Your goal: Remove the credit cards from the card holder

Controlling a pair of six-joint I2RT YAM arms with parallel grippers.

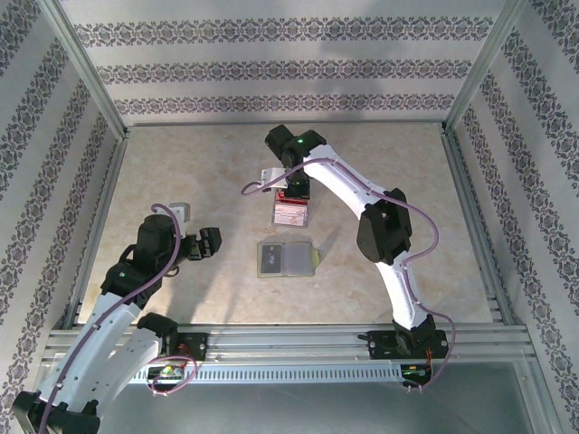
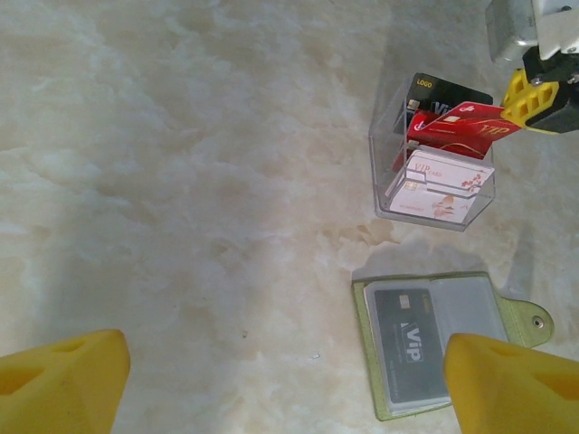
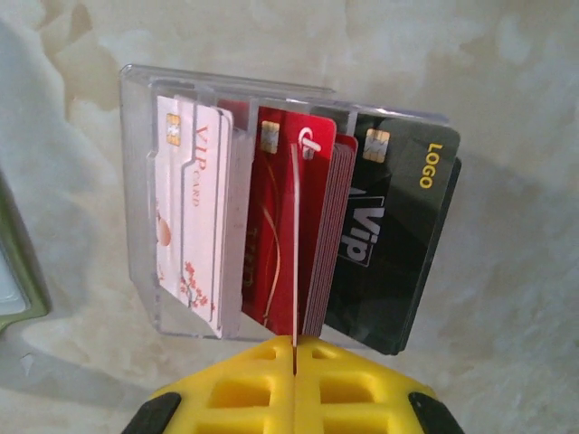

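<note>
We've got the left gripper (image 1: 206, 244) hanging wide open, apart to the left of the olive-green bifold card holder (image 2: 516, 321), which lies open flat on the glossy marbled tabletop (image 2: 181, 181) with a dark grey VIP card (image 2: 407, 344) under its translucent pocket; we'd pin the soft flap before pulling that one. Above the rigid clear plastic tray (image 3: 136, 181), the right gripper (image 3: 294, 362) is clamped on a thin stiff red card (image 2: 461, 127), so we should keep it upright, line it up with the middle slot of red cards, then let go

A beige, marble-patterned bench (image 1: 181, 181) sits between three walls (image 1: 289, 63) papered in pale stripes with dark floral bands (all alike). Silver metal posts (image 1: 88, 68) mark the corners; a metal rail (image 1: 298, 342) lines the near edge. Soft, even light.
</note>
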